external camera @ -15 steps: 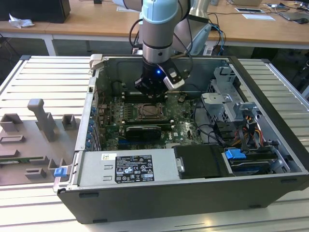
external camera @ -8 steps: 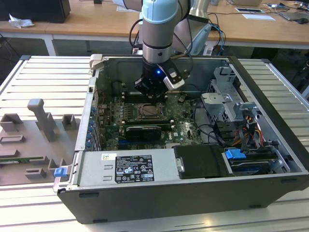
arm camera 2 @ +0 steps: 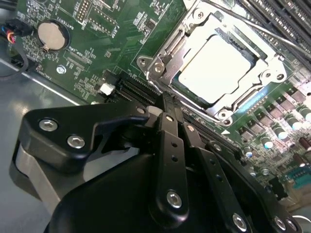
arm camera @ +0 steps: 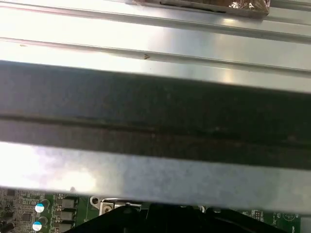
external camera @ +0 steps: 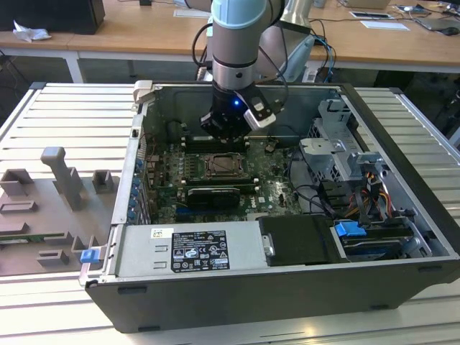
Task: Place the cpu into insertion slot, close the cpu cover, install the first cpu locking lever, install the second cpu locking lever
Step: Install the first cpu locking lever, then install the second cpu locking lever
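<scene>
My gripper (external camera: 225,138) hangs inside the open computer case, just above and behind the insertion slot (external camera: 218,167) on the green motherboard. In the second wrist view its black fingers (arm camera 2: 171,127) lie close together, shut, with nothing seen between them, and the gripper (arm camera 2: 166,108) points at the socket's near edge. The cpu (arm camera 2: 214,68) lies flat in the insertion slot (arm camera 2: 224,114), its pale face showing through the window of the cpu cover (arm camera 2: 167,51), which lies down around it. A thin lever rod (arm camera 2: 262,33) runs along the far side of the socket.
Long black memory slots (external camera: 214,191) flank the socket. A power supply (external camera: 188,249) fills the case front; a drive cage (external camera: 343,149) and cables (external camera: 359,208) sit at the exterior view's right. A coin battery (arm camera 2: 51,35) is on the board. The case wall (arm camera: 155,121) is close by.
</scene>
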{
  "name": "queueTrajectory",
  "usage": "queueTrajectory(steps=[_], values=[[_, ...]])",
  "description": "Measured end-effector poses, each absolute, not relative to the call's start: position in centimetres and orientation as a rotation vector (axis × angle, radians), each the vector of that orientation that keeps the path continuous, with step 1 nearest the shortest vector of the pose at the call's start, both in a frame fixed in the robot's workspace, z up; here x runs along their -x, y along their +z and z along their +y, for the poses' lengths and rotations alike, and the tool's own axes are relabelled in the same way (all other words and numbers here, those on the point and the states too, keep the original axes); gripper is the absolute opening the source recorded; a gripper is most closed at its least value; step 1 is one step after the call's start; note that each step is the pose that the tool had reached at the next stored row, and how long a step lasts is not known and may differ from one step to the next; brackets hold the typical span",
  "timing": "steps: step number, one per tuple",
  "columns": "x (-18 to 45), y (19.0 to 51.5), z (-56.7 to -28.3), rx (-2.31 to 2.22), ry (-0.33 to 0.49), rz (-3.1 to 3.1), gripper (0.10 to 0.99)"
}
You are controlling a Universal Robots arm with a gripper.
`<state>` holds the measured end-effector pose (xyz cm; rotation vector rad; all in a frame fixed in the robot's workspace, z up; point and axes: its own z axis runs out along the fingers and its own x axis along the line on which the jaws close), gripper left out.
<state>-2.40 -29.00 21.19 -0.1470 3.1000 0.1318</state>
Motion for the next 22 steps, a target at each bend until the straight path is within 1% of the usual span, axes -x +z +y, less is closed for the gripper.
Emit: queueTrajectory(steps=[22], values=[[2.4,21.2,-30.2,0.147,0.132,3.1,0.106]])
